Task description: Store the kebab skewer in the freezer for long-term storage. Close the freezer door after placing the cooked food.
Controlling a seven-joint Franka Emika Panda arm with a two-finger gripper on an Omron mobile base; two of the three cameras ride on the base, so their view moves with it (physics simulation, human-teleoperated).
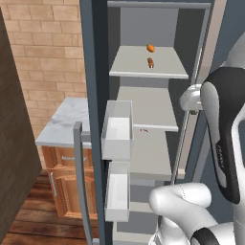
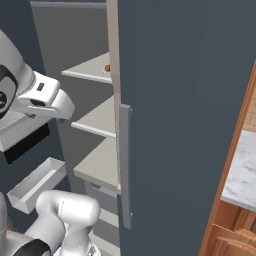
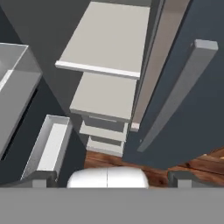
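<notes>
A tan brick wall (image 1: 45, 52) fills the upper left of the left base view. Below it, a white marble countertop (image 1: 67, 119) sits on wooden cabinets (image 1: 64, 179) with silver handles. Dark wood plank flooring (image 1: 28, 215) runs across the lower left. A dark brown panel (image 1: 12, 143) stands along the left edge.

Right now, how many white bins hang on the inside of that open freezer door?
2. The upper bin hangs at mid height on the freezer door; the lower bin sits just beneath it. Others may hang above, outside the picture.
</notes>
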